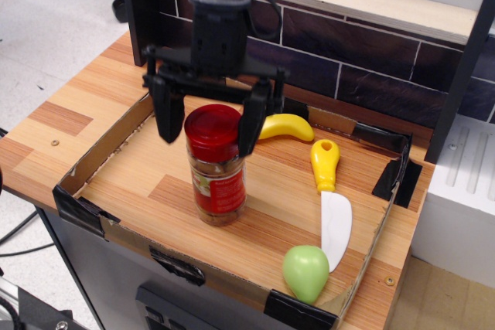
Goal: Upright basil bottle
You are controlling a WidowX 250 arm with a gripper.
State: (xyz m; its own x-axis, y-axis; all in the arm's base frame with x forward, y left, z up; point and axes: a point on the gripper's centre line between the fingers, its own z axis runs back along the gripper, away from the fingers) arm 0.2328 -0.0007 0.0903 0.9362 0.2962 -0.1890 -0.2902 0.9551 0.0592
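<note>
Standing upright on its base in the tray on the worktop, the basil bottle looks righted already. The claw hangs spread around its red cap, fingers apart from it — gripping nothing. Behind the bottle lies a banana; beside it a knife and a green pear — none obstructing.

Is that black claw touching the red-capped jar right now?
Cannot tell. In the only view, the end effector is open around the basil bottle: a gap shows at the left finger, but the right finger overlaps the cap.
</note>
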